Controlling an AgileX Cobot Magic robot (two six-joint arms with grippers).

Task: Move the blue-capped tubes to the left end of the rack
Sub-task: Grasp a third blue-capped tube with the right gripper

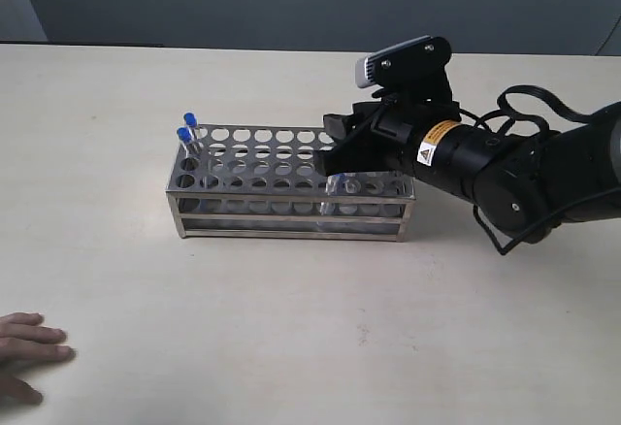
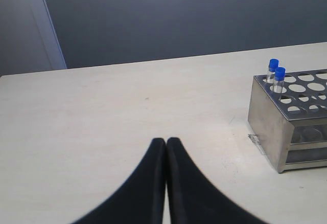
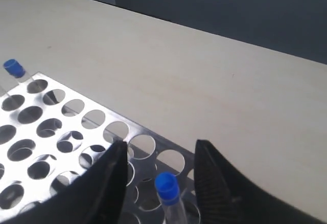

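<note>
The shiny metal rack (image 1: 291, 213) stands mid-table. Two blue-capped tubes (image 1: 186, 129) stand in holes at its left end; the left wrist view shows them too (image 2: 277, 75) in the rack (image 2: 265, 116). A third blue-capped tube (image 3: 167, 187) stands in a hole near the right end, faintly seen from outside (image 1: 336, 190). My right gripper (image 3: 161, 144) is open just above it, one finger on each side of the cap without touching it, and it hovers over the rack's right part (image 1: 328, 149). My left gripper (image 2: 166, 142) is shut on nothing, over bare table left of the rack. A fourth tube is hidden.
A person's hand (image 1: 29, 355) rests on the table at the front left corner. The right arm's black body (image 1: 524, 168) stretches in from the right, low over the table. One far blue cap (image 3: 14, 68) shows at the rack's other end.
</note>
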